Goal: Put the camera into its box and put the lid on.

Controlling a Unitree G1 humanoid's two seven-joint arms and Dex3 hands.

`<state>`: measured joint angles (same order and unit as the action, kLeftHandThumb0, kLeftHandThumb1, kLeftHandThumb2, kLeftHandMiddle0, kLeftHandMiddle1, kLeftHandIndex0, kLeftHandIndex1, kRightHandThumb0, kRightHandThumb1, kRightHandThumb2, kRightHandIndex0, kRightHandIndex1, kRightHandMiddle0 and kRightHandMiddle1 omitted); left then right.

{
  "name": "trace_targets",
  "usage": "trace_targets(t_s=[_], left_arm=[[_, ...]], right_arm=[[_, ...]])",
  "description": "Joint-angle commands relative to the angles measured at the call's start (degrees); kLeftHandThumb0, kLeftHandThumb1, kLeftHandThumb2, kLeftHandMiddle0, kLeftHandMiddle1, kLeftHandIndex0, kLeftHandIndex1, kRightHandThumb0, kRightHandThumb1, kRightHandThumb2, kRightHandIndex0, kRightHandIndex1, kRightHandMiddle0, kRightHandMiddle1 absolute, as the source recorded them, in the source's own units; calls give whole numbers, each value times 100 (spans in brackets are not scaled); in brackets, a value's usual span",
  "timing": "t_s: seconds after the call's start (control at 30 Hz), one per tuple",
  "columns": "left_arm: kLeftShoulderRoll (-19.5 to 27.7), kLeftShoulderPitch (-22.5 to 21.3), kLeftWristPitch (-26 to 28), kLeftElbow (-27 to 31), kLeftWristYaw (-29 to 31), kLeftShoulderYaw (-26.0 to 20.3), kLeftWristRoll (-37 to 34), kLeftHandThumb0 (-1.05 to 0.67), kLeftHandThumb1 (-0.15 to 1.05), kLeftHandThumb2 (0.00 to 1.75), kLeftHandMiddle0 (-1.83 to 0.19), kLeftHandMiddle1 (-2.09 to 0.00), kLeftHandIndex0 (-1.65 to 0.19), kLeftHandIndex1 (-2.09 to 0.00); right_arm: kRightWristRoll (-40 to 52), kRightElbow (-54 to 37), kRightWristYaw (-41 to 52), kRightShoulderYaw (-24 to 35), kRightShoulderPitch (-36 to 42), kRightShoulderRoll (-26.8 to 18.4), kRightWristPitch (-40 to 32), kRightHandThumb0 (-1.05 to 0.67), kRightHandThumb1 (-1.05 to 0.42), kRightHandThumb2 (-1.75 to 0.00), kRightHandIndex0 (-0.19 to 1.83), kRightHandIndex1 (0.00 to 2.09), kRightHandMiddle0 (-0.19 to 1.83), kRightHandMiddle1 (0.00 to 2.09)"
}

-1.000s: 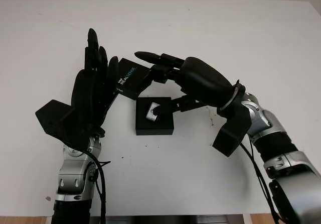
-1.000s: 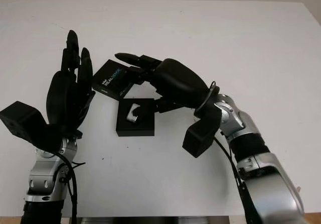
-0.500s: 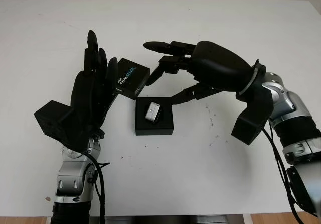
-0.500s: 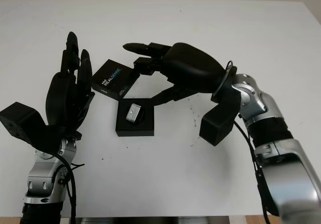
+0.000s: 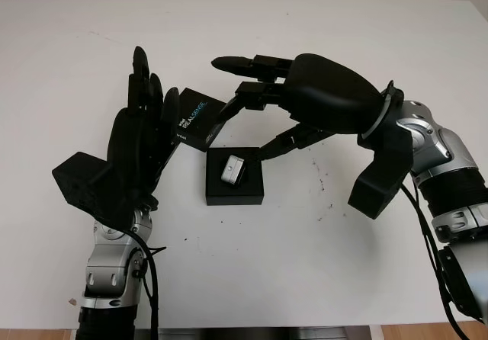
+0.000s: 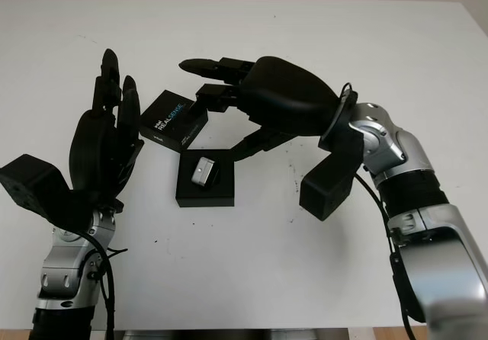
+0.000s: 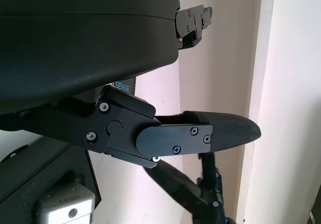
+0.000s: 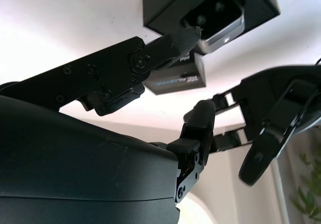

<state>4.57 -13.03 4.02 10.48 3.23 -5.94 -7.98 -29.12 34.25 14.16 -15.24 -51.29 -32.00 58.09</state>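
The black box base [image 5: 235,187] sits mid-table with the silver camera [image 5: 232,169] lying inside it. The black lid [image 5: 194,119], printed REALSENSE, lies flat on the table just behind and left of the box. My right hand [image 5: 238,108] hovers open above the lid's right edge, its thumb reaching down toward the box's right rim; I see no contact with either. My left hand [image 5: 156,79] stands upright and open, beside the lid without touching it. The right wrist view looks down on the camera [image 8: 214,14] in its box and on the lid [image 8: 176,77].
The white table [image 5: 343,264] spreads wide around the box on all sides. A few small dark specks mark its surface to the right of the box. The table's far edge runs along the top of the head views.
A second ago my right hand hovered over the lid, thumb over the camera. The lid still lies flat. The hand drew back right, then edged left again over the lid.
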Motion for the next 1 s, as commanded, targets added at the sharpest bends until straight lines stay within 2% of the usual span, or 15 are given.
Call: trace_targets(t_s=[0.0, 0.4, 0.77, 0.97], left_arm=[[51, 24, 11, 130, 37, -35, -36, -78, 105, 48, 19, 0, 19, 0], [111, 17, 162, 234, 8, -46, 18, -80, 105, 48, 19, 0, 19, 0], [78, 64, 138, 270, -25, -29, -1, -79, 105, 47, 19, 0, 19, 0], [75, 75, 49, 216, 24, -26, -34, -78, 105, 47, 19, 0, 19, 0]], right_arm=[[-79, 38, -63, -62, -87, 49, 55, -48, -85, -6, 17, 4, 32, 70], [-627, 477, -694, -271, -154, 137, 372, -50, -86, -5, 19, 6, 36, 71], [-1681, 649, -1938, -493, -258, 108, 552, -56, -89, -6, 27, 9, 47, 79], [-1977, 845, -2446, -692, -299, 113, 615, -52, -93, -6, 31, 10, 57, 89]])
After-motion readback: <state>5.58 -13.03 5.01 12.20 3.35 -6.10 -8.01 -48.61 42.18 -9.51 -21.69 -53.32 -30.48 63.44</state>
